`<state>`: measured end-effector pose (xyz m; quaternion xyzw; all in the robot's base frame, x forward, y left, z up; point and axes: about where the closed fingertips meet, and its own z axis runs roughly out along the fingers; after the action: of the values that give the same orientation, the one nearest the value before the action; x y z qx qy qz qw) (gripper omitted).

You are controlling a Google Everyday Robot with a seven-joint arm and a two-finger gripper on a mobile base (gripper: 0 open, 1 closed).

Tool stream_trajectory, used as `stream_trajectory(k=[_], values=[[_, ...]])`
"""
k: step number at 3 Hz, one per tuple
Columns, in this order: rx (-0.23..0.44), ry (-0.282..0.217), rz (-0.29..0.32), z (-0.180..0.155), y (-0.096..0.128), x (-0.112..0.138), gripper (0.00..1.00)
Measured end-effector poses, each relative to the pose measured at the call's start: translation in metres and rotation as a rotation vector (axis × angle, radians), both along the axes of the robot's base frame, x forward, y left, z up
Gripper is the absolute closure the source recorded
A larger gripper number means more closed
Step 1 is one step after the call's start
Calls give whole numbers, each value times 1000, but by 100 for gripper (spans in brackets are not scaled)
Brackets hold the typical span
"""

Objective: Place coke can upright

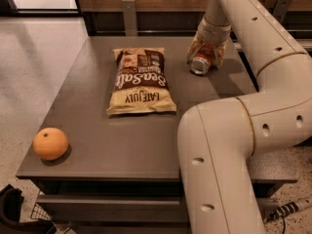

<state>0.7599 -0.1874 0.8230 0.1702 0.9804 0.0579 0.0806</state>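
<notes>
over at the far side of the table (97, 145), the gripper (205, 56) has its jaws closing around the coke can (200, 65). the can leans, silver end showing.

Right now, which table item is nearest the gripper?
The coke can, between the gripper's open jaws at the far right; chip bag and orange lie apart.

We see a cream arm (219, 169) whose tan pincer (206, 59), at the far right of the dark grey worktop (97, 130), closes around the red can (200, 66) with its silver end. The bag (141, 82) is tan and brown with white lettering. The fruit (50, 143) is orange.
</notes>
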Motion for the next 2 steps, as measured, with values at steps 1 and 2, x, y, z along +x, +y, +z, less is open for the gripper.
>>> stream_trajectory(k=[1, 2], values=[[3, -11, 0, -3, 1, 4, 65], [3, -11, 0, -2, 1, 4, 88]])
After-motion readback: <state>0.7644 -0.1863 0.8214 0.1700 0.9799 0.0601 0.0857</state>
